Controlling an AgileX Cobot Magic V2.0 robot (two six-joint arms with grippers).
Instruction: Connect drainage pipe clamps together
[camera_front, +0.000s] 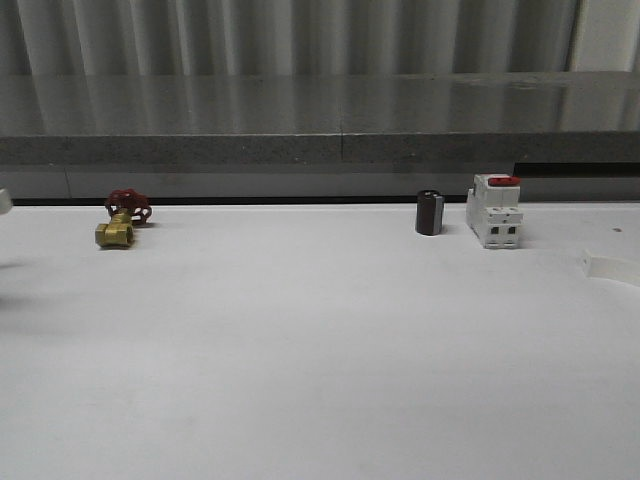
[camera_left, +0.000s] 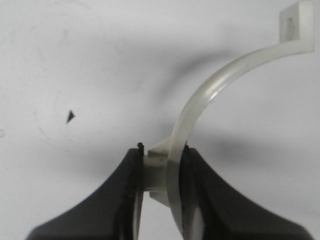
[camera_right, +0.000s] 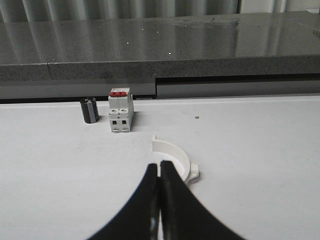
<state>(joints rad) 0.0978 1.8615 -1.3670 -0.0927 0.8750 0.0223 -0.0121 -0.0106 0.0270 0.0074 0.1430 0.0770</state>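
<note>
One white drainage pipe clamp half is pinched at its outer lug by my left gripper, which is shut on it; the arc curves up over the white table and ends in a flat tab. The other clamp half lies on the table just beyond the tips of my right gripper, which is shut with nothing between its fingers. In the front view this lying half appears faintly at the right edge of the table.
A white breaker with a red switch and a small black cylinder stand at the back right. A brass valve with a red handwheel lies at the back left. A grey ledge runs behind the table.
</note>
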